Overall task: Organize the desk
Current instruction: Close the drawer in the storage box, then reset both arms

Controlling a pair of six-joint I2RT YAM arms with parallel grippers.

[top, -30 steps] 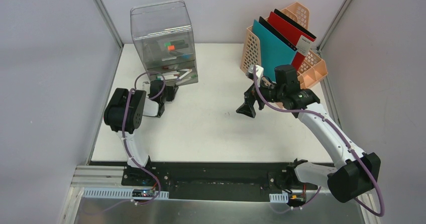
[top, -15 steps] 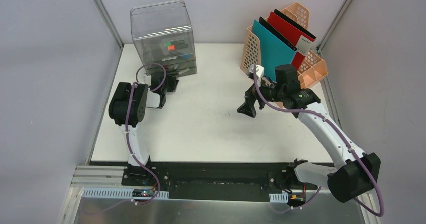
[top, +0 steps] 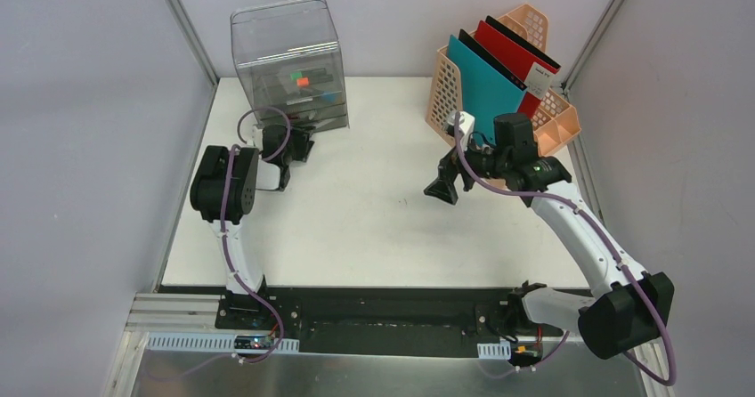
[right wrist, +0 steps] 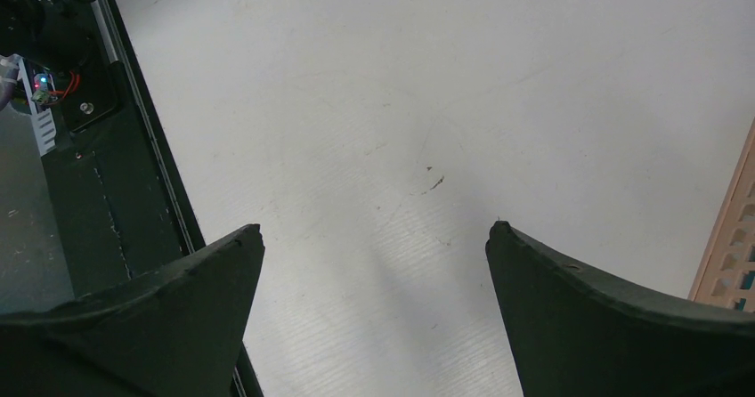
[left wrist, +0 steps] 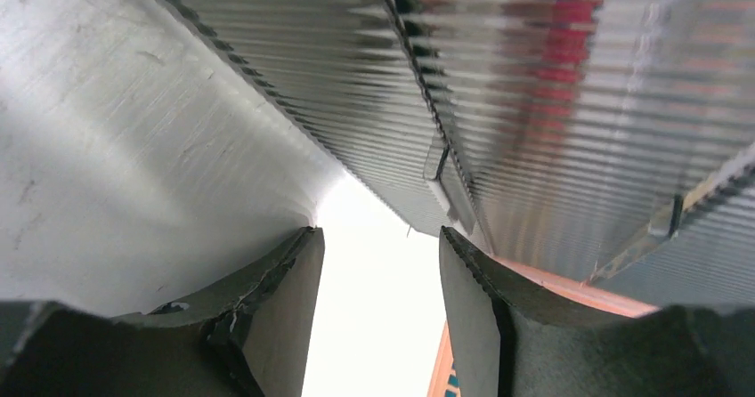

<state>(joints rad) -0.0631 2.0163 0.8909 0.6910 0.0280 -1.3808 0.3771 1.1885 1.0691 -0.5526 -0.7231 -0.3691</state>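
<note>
The left gripper, jaws apart, is being crowded by drawers just ahead; the right gripper, spread wide over the desk, is being flanked by a basket.

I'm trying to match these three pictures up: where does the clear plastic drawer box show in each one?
Top external: the clear drawer box stands at the far left corner of the desk.
Left wrist: its ribbed front fills the upper right, just past the left hand.
Right wrist: not in it.
Shared landmark: the white desk, seen in all three.
</note>
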